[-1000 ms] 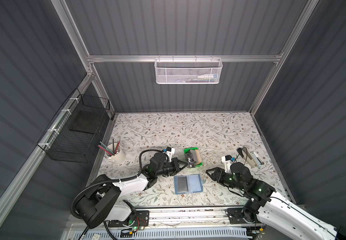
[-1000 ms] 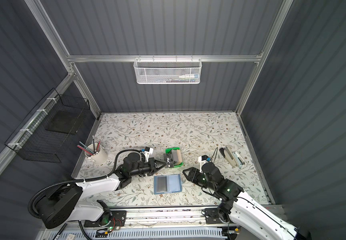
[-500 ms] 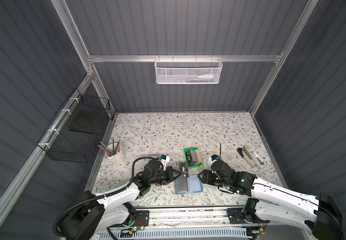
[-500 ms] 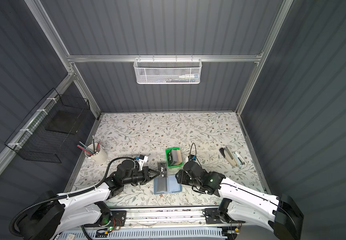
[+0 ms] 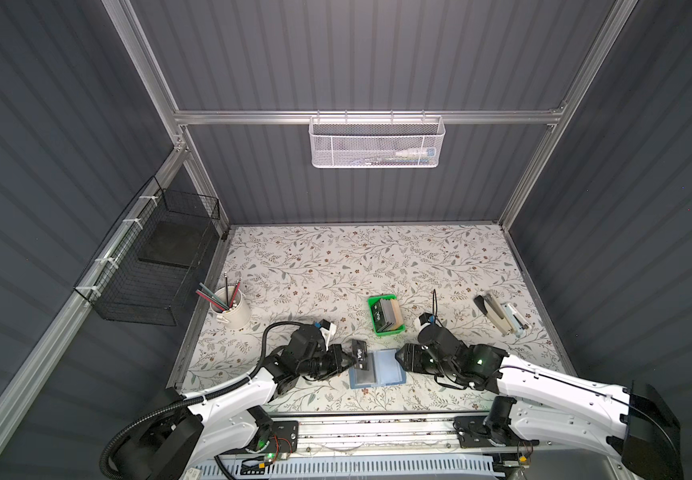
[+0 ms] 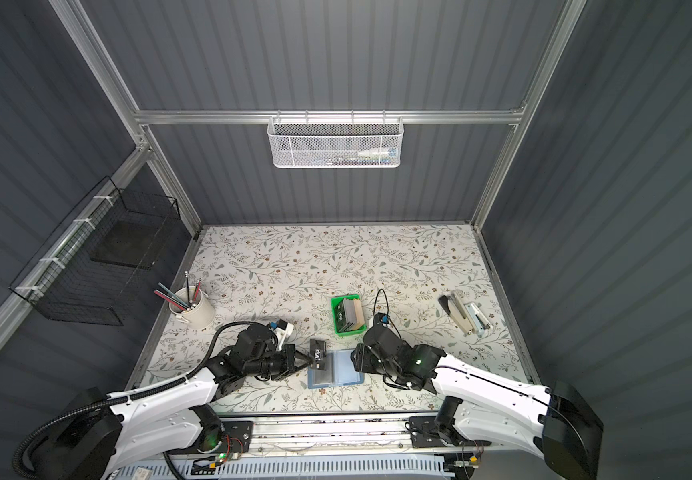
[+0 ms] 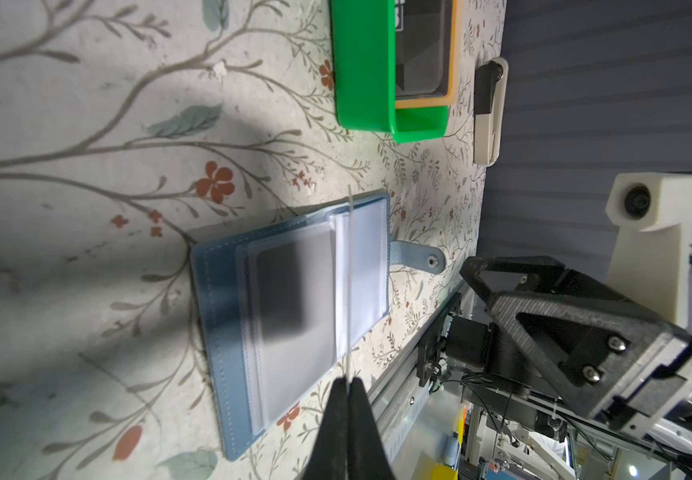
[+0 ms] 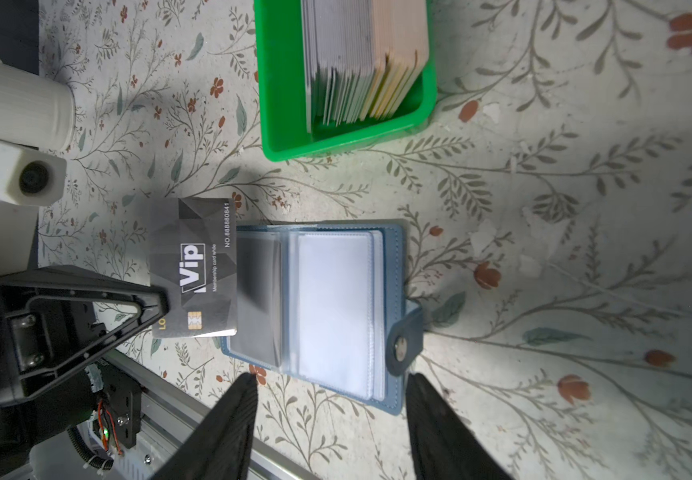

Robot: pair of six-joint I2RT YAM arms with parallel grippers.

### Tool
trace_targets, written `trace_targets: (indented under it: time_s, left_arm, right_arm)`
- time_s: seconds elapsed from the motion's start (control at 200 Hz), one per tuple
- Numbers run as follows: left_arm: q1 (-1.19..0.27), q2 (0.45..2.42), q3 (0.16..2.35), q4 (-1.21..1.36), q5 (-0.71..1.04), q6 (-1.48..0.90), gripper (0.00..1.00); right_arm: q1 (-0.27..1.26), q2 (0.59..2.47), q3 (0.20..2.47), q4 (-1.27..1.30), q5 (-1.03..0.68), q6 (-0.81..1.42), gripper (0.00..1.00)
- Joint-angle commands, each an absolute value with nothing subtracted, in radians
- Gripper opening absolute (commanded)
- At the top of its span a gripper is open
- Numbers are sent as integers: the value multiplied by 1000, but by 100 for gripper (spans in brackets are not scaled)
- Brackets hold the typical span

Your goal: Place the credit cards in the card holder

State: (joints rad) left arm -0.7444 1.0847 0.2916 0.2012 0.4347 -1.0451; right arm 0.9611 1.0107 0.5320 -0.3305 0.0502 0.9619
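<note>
left hand (image 5: 353,360) brought thin card (image 5: 362,354) closer

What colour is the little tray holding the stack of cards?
Bright green: the tray shows best in the right wrist view.

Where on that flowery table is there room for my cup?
The far stretch of the table, from the back wall to the green tray, is bare; so is the patch between pencil cup and tray. Crowded: the near edge, where the left tool and right tool flank the card holder.
</note>
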Motion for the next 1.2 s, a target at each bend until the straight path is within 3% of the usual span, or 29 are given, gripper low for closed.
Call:
trace_targets:
  time_s: [0.0, 1.196]
  left_arm:
    - [-741, 1076, 299, 160, 418, -1002, 0]
    - [-867, 1075, 269, 176, 293, -1021, 0]
  right_arm:
    - [974, 1011, 493, -351, 76, 977, 60]
    - [1043, 1183, 493, -238, 91, 1025, 56]
